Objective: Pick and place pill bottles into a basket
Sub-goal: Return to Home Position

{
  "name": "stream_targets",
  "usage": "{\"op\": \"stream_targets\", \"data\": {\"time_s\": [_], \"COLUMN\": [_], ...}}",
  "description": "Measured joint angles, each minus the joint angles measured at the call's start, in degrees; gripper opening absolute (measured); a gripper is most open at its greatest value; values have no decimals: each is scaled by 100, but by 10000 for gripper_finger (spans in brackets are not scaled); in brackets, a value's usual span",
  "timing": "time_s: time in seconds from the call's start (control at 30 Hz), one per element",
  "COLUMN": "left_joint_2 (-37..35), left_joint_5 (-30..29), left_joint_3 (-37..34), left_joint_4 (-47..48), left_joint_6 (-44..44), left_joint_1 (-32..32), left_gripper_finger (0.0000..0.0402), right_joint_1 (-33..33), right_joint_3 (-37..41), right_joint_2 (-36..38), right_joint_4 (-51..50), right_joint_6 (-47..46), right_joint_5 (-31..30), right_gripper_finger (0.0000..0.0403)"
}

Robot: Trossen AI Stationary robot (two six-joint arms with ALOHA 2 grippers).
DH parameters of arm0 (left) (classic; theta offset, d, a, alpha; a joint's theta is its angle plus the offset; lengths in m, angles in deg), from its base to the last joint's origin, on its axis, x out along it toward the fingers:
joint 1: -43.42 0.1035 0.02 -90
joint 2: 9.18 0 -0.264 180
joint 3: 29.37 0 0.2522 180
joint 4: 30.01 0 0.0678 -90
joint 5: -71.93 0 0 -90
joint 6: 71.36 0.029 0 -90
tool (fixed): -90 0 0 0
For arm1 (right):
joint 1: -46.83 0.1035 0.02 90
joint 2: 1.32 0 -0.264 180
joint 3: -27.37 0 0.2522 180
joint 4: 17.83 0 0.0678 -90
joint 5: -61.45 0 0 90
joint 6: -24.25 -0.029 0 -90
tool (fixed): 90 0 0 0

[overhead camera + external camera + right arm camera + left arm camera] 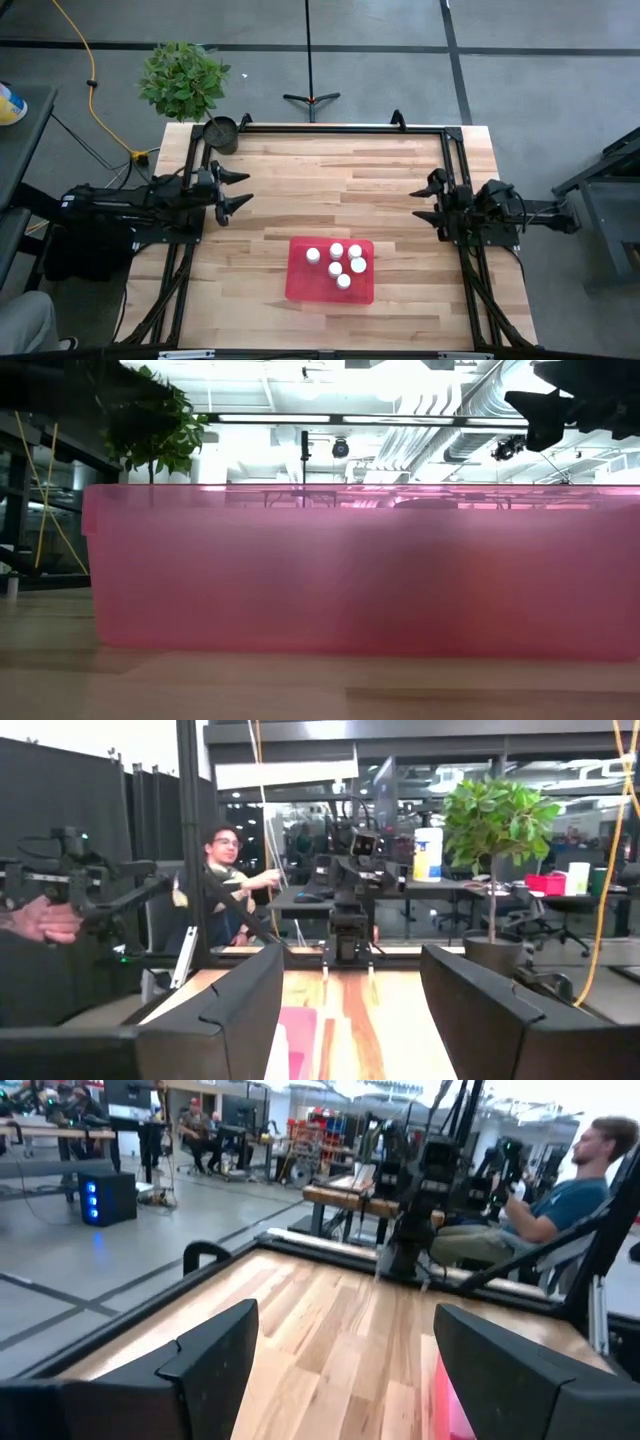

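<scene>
The red basket (305, 287) is sitting near the front edge of the bench (330, 175), and the white pill bottles (336, 250) are standing upright in a cluster inside it. Farther back, the left gripper (243, 189) is hovering over the bench's left side with its fingers spread and nothing between them. The right gripper (417, 204) is hovering opposite, likewise spread and empty. At the far left corner, a dark pot (220, 133) is holding a leafy plant (183, 78).

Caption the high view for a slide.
Small white pill bottles stand in shallow red plastic tray; left gripper, right gripper open.
</scene>
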Motion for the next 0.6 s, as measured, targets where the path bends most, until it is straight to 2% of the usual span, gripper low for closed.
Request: {"op": "stream_targets", "data": {"time_s": [0.27, 0.6], "left_joint_2": [6, 3], "left_joint_5": [2, 134], "left_joint_3": [-428, -545], "left_joint_4": [-561, -656], "left_joint_6": [-168, -275], "left_joint_1": [0, -1], "left_gripper_finger": [337, 337], "right_joint_1": [-472, -824], "right_joint_3": [0, 0], "right_joint_2": [0, -2], "right_joint_4": [-125, -282], "right_joint_6": [-114, -295], "right_joint_5": [697, 1355], "right_gripper_finger": [226, 226]}}
